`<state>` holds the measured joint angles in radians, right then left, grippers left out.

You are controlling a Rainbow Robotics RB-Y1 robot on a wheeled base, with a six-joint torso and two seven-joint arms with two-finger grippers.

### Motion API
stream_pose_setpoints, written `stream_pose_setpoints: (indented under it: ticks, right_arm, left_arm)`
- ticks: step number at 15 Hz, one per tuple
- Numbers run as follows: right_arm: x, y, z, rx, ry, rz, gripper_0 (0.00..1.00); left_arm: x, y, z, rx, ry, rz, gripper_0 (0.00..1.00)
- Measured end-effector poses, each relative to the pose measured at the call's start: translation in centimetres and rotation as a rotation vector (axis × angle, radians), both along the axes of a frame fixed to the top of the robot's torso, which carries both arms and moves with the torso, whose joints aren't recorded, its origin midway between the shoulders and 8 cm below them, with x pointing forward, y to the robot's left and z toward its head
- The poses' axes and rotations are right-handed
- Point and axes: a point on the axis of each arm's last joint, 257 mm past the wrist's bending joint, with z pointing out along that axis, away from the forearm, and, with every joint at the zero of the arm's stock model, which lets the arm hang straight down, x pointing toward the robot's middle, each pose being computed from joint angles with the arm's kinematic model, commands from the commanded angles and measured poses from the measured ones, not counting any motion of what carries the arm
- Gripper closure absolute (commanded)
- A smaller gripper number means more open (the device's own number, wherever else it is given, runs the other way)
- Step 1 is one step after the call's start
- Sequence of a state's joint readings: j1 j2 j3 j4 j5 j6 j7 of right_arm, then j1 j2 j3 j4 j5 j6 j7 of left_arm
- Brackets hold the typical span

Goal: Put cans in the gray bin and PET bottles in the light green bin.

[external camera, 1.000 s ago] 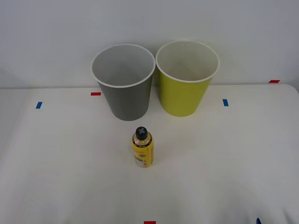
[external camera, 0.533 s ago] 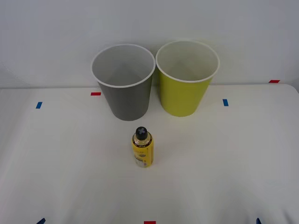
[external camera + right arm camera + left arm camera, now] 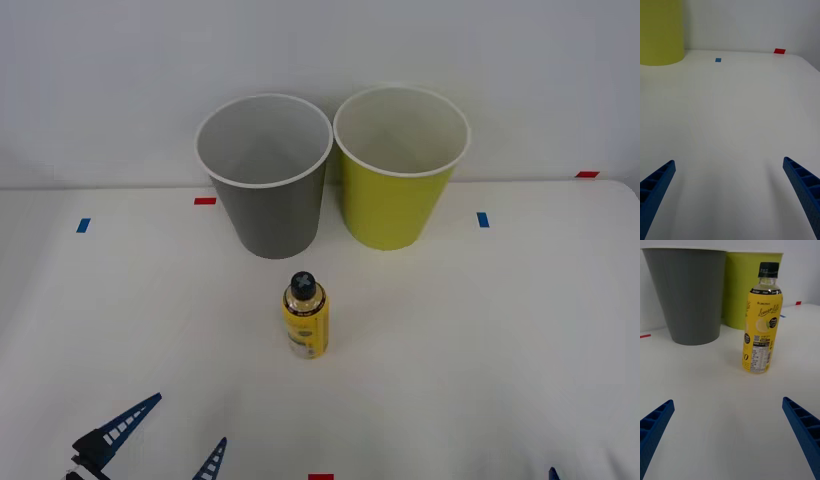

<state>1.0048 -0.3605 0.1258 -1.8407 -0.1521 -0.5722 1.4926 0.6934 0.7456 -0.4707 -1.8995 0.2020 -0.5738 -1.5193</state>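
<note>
A small PET bottle (image 3: 305,317) with a black cap and yellow label stands upright mid-table, in front of the two bins. The gray bin (image 3: 265,180) is behind it to the left, with the light green bin (image 3: 397,175) beside it on the right. My left gripper (image 3: 190,418) is open near the front left edge, short of the bottle. Its wrist view has the bottle (image 3: 760,320) ahead between the open fingers, and the gray bin (image 3: 688,292) and green bin (image 3: 741,288) behind. My right gripper (image 3: 729,161) is open over bare table at the front right, with the green bin (image 3: 660,32) far ahead.
Red tape marks (image 3: 205,201) and blue tape marks (image 3: 483,219) dot the white table (image 3: 500,330). A white wall rises right behind the bins. One blue fingertip (image 3: 553,473) of the right gripper pokes in at the front edge.
My left gripper has come up into the front view from the bottom left edge, moving towards the bottle. The bottle, bins and right gripper have not moved.
</note>
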Motion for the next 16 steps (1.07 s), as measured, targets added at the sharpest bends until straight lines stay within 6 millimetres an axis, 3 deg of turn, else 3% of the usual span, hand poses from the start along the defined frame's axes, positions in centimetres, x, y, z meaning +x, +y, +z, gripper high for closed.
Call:
stream_pose_setpoints:
  ticks: [2,8,16]
  right_arm:
    - [0.0,0.0,0.0,0.000,0.000,0.000,0.00]
    - [0.0,0.0,0.0,0.000,0.000,0.000,0.00]
    - [0.0,0.0,0.0,0.000,0.000,0.000,0.00]
  left_arm:
    - [1.5,-1.4,-0.2,0.012,0.002,-0.018,0.00]
    - [6.7,-5.4,1.5,-0.013,-0.026,-0.074,0.00]
    - [10.2,-9.5,2.9,0.006,-0.033,-0.157,0.00]
